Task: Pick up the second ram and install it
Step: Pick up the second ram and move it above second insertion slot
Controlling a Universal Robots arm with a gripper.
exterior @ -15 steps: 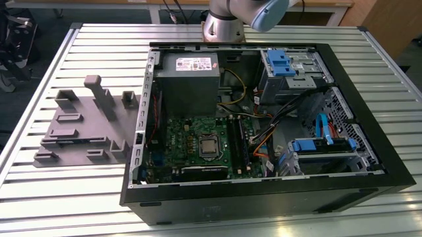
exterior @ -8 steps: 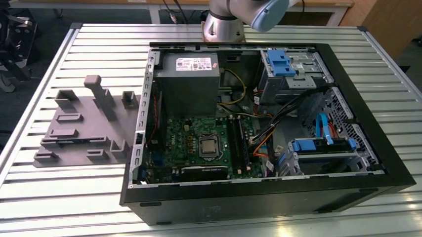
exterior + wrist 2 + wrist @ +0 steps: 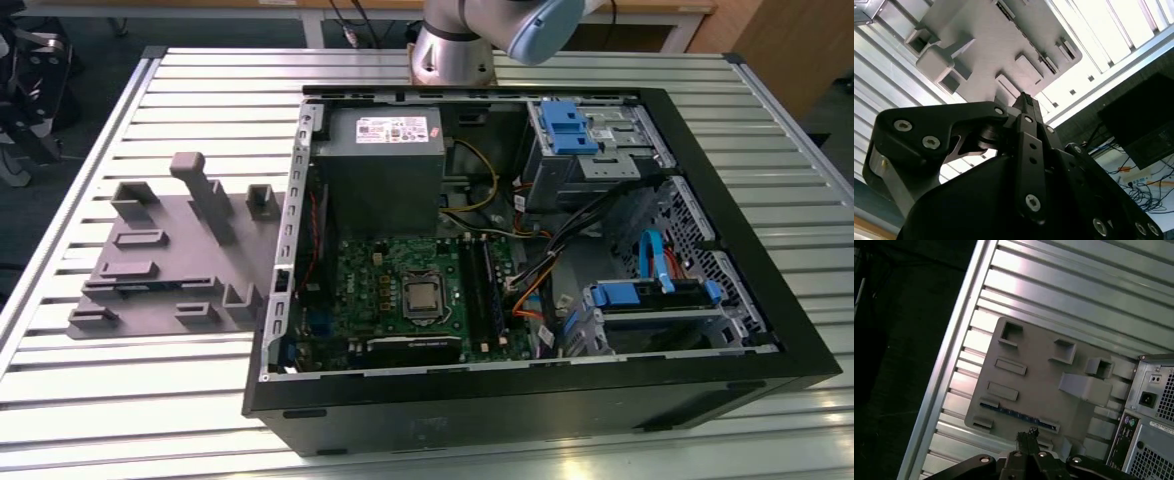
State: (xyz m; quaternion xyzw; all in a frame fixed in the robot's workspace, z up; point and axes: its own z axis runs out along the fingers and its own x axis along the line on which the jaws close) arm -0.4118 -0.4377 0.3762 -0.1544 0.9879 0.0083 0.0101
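The second ram (image 3: 1019, 415) is a thin dark blue-green stick lying on edge in a slot of the grey fixture (image 3: 1039, 375). In the exterior view it shows as a dark line (image 3: 147, 285) across the fixture (image 3: 174, 260), at the exterior view's left. My gripper (image 3: 1027, 433) hangs well above the fixture, its tips over the ram's middle. Its fingers (image 3: 1025, 100) are pressed together and hold nothing. The open computer case (image 3: 534, 260) with the green motherboard (image 3: 400, 290) lies beside the fixture.
The grey power supply (image 3: 380, 165) sits at the far end of the case, with blue drive brackets (image 3: 574, 130) and loose cables (image 3: 534, 270) toward the exterior view's right. The fixture has upright blocks (image 3: 200, 195). The slatted metal table (image 3: 134, 400) ends just beyond the fixture.
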